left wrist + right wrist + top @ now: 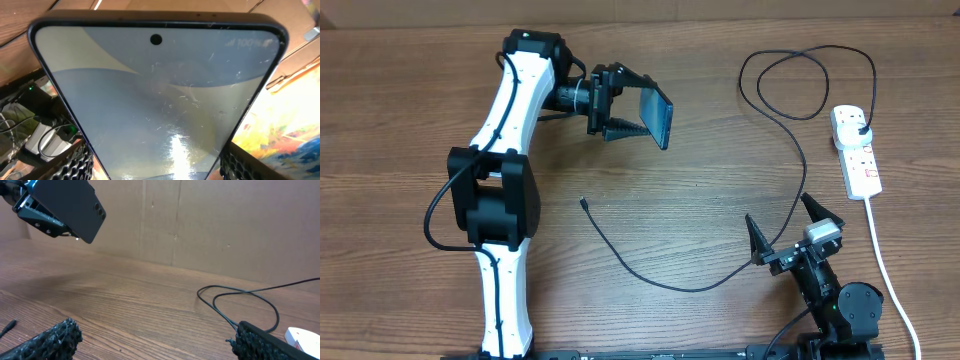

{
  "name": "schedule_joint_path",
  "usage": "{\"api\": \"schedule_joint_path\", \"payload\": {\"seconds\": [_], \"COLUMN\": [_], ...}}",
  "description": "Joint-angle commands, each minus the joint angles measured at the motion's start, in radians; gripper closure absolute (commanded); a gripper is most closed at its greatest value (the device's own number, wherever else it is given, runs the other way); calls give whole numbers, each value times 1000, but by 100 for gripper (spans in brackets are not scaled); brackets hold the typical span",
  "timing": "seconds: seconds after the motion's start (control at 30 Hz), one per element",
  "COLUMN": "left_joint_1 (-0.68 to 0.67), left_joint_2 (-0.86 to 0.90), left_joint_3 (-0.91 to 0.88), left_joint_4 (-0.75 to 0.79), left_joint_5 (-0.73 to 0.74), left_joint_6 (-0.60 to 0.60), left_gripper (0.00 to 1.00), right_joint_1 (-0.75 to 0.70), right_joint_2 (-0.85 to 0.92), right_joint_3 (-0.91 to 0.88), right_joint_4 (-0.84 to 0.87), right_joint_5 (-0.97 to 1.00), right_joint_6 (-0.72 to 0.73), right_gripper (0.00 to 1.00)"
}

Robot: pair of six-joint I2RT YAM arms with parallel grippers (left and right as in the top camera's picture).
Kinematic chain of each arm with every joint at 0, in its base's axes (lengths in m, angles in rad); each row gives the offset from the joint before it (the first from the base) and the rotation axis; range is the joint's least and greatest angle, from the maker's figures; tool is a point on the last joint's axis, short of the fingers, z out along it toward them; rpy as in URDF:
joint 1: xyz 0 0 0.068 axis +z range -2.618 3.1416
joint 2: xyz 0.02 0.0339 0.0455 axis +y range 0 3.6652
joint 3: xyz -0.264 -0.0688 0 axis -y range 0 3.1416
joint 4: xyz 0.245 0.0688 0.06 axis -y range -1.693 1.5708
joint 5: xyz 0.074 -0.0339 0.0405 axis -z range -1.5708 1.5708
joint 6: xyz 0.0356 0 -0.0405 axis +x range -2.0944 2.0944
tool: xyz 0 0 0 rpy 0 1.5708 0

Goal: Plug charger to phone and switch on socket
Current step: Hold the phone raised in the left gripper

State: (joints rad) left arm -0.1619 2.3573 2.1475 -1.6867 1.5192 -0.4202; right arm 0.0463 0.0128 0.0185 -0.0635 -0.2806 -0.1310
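Observation:
My left gripper [640,105] is shut on the phone [658,115] and holds it edge-on above the table's back middle. In the left wrist view the lit light-blue phone [160,95] fills the frame between my fingers [75,162]. The charger [670,287], a thin black cable, curves across the table; its connector tip [583,203] lies loose at centre and its black plug [861,128] sits in the white socket [860,165] at the right. My right gripper [777,207] stands open and empty near the front right, beside the cable. The right wrist view shows the phone's dark back [70,205] and the cable loop [240,297].
The socket's thick white cord [890,270] runs down the right edge past my right arm. A brown cardboard wall [210,225] closes off the back of the table. Cluttered gear [30,130] shows behind the phone.

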Motion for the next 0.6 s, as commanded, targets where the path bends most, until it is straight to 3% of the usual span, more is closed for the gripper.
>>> {"api": "schedule_joint_path", "payload": {"seconds": [0.0, 0.57], "left_joint_1": [-16, -17], "left_joint_2": [-64, -233], "left_joint_3": [28, 28], "left_joint_4": [-4, -3], "left_joint_5": [63, 62], "left_joint_6": [2, -52], "left_gripper": [36, 32], "right_joint_1": [-2, -2], "right_joint_2": [-10, -10], "right_joint_3": [-10, -10], "right_joint_4": [5, 5], "right_joint_5": [10, 10], "right_joint_6": [2, 2], "right_gripper": [0, 0]}}
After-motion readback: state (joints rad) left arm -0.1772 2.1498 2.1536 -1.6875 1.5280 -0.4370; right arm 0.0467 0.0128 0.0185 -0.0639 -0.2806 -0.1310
